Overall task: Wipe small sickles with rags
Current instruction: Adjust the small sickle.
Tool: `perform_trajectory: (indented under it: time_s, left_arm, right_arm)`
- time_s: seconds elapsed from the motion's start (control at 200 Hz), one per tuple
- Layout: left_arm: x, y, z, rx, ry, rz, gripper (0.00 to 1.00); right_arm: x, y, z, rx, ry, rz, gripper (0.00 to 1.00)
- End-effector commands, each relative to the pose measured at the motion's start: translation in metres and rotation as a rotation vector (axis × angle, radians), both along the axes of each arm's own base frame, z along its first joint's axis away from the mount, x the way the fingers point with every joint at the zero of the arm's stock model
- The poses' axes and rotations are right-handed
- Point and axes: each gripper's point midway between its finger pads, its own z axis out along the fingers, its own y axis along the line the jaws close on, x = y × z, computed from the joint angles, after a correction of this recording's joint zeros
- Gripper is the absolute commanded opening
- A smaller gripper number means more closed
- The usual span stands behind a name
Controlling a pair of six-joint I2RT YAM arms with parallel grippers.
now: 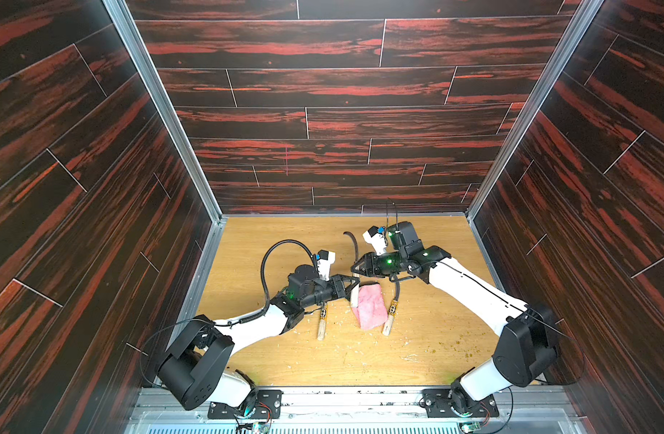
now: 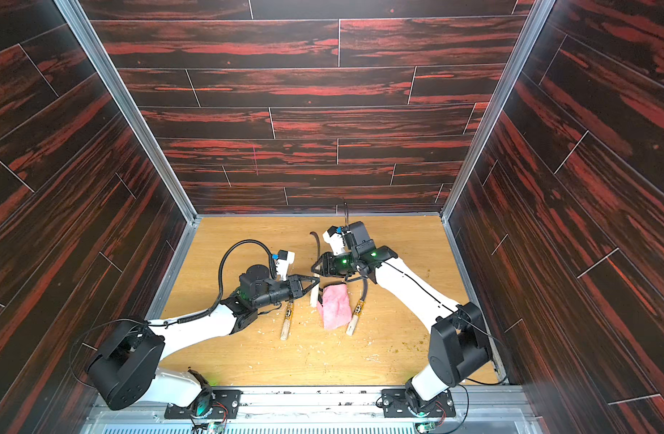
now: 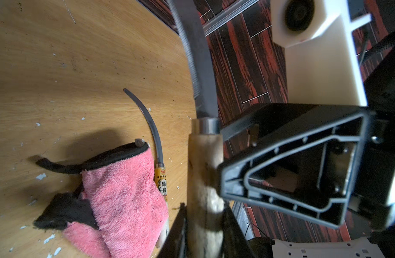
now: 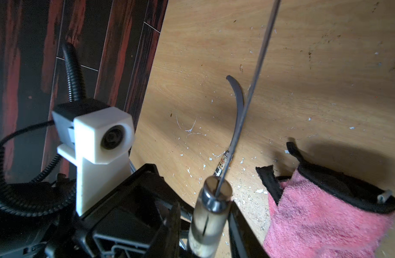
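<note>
Top views both show the table (image 1: 360, 360) strewn with pale flecks (image 3: 41, 176) toward its near side. Just beyond them three things lie in a row. The left sickle (image 1: 322, 324) has its pale handle pointing near and its neck passing under the left arm. The rag (image 1: 370, 306) is pink and fluffy, with black edging and a black loop (image 3: 58, 166). The right sickle (image 1: 390, 317) lies hard against the rag's right edge, its dark blade running far under the right arm. Both lying sickles carry a yellow-black band at the neck.

A little farther, the left gripper (image 1: 352, 288) extends in from the left and is pinching the pale handle of the held sickle (image 1: 354, 302). The left wrist view shows its fingers (image 3: 178, 227) pressed on the wood. The butt of that handle overlaps the rag's left edge in both top views, and I cannot tell whether they touch.

Farther again, the right gripper (image 1: 355, 268) extends in from the right to the same handle, just short of its metal collar (image 4: 215, 189). Its fingers (image 4: 239, 225) stand on either side of the wood. Whether they press it or leave a gap cannot be told.

Farthest, the held sickle's dark blade (image 2: 318, 246) runs past the right gripper and hooks left at its tip.
</note>
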Motion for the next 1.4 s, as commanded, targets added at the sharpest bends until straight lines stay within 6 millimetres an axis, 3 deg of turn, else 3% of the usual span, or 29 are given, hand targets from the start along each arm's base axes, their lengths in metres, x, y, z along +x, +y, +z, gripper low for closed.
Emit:
perform_trajectory:
  time_s: [0.0, 0.065, 0.19, 0.261, 0.361, 0.456, 0.546, 0.952, 1.207, 1.368, 1.398]
  left_arm:
    - [-0.001, -0.004, 0.034, -0.046, -0.096, -0.017, 0.0]
    - [-0.001, -0.004, 0.034, -0.046, -0.096, -0.017, 0.0]
    - [-0.002, -0.005, 0.035, -0.045, -0.1, -0.022, 0.0]
    - [-0.003, -0.006, 0.035, -0.04, -0.098, -0.027, 0.0]
    - [-0.004, -0.006, 0.033, -0.025, -0.095, -0.029, 0.18]
    - [-0.006, -0.007, 0.033, -0.014, -0.101, -0.034, 0.3]
    - [-0.008, -0.01, 0.031, 0.003, -0.101, -0.039, 0.34]
    - [-0.003, -0.035, 0.015, 0.031, -0.079, -0.071, 0.36]
    - [0.001, -0.047, 0.011, 0.026, -0.062, -0.091, 0.34]
    - [-0.001, -0.049, 0.011, 0.021, -0.062, -0.094, 0.01]
    - [-0.001, -0.049, 0.011, 0.019, -0.063, -0.092, 0.0]
  right_arm:
    - [-0.003, 0.006, -0.012, -0.001, 0.04, 0.028, 0.36]
    - [-0.004, 0.006, -0.013, 0.0, 0.044, 0.031, 0.35]
    - [-0.004, 0.007, -0.012, 0.007, 0.045, 0.035, 0.15]
    - [-0.004, 0.007, -0.011, 0.008, 0.041, 0.03, 0.09]
    - [-0.003, 0.006, -0.006, 0.014, 0.029, 0.022, 0.05]
    - [-0.002, 0.006, -0.002, 0.018, 0.023, 0.011, 0.04]
    - [-0.001, 0.005, 0.0, 0.019, 0.027, -0.003, 0.04]
    - [0.003, 0.011, 0.008, 0.057, 0.043, -0.03, 0.03]
    - [0.003, 0.01, 0.008, 0.053, 0.039, -0.036, 0.02]
    - [0.003, 0.009, 0.006, 0.044, 0.039, -0.04, 0.04]
    - [0.004, 0.008, 0.005, 0.038, 0.038, -0.042, 0.06]
